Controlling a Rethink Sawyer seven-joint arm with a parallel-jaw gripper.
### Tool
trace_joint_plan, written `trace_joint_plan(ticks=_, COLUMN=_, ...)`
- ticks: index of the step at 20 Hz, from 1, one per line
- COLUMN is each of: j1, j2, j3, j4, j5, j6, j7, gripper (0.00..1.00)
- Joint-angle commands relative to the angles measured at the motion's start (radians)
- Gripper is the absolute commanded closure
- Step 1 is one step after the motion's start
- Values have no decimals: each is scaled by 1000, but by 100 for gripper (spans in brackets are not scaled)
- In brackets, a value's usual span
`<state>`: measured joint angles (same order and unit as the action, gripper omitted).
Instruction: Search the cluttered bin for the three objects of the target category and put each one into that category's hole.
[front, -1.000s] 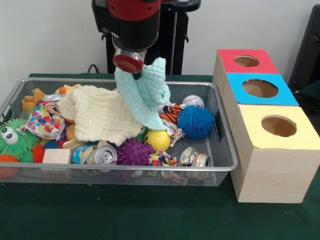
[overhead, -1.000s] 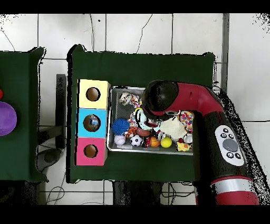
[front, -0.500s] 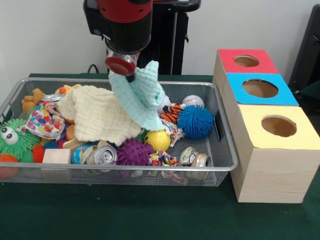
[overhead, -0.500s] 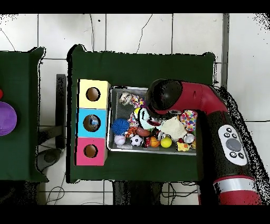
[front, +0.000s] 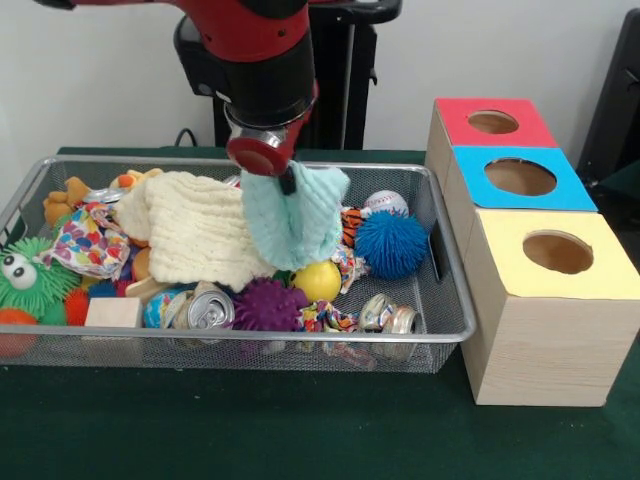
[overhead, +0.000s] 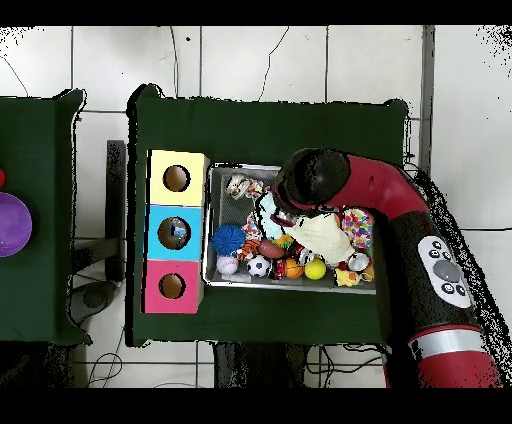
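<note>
The wire mesh bin (front: 250, 340) is full of toys and cloths; it also shows in the overhead view (overhead: 209, 225). My gripper (front: 286, 182) is over the bin's middle, shut on a mint-green knitted cloth (front: 292, 222) that hangs from it onto the pile. The cloth shows beside the arm in the overhead view (overhead: 267, 213). No pale blue plastic bottle shows in the bin; any there are hidden under the clutter. The round hole in the blue panel (front: 520, 177) is on the wooden box to the right; from overhead something pale lies inside this hole (overhead: 177, 232).
A cream cloth (front: 200, 230) covers the bin's middle left. Around it lie a blue spiky ball (front: 390, 243), purple spiky ball (front: 268, 305), yellow ball (front: 317, 281), silver cans (front: 210, 312), a green fuzzy toy (front: 25, 275) and a wooden block (front: 112, 312). Red-panelled (front: 492, 122) and yellow-panelled (front: 557, 252) holes flank the blue one.
The gripper has come down and a little to the right with the mint cloth. The cloth now hangs lower and folds onto the pile.
</note>
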<state>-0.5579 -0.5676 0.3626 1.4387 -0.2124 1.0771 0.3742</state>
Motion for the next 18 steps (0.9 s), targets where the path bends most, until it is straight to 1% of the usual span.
trace_joint_plan(ticks=1, j1=-50, j2=106, j3=206, j4=185, j5=154, j6=-319, j7=154, gripper=100)
trace_joint_plan(ticks=5, j1=-24, j2=119, j3=219, j4=198, j5=202, j6=-385, j7=215, gripper=100)
trace_joint_plan(ticks=7, j1=-12, j2=119, j3=223, j4=202, j5=224, j6=-403, j7=231, gripper=100)
trace_joint_plan(ticks=12, j1=-8, j2=115, j3=226, j4=229, j5=244, j6=-434, j7=228, gripper=100)
trace_joint_plan(ticks=13, j1=8, j2=111, j3=207, j4=220, j5=238, j6=-427, j7=232, gripper=100)
trace_joint_plan(ticks=14, j1=2, j2=112, j3=202, j4=227, j5=235, j6=-431, j7=228, gripper=100)
trace_joint_plan(ticks=18, j1=11, j2=105, j3=156, j4=214, j5=233, j6=-389, j7=231, gripper=100)
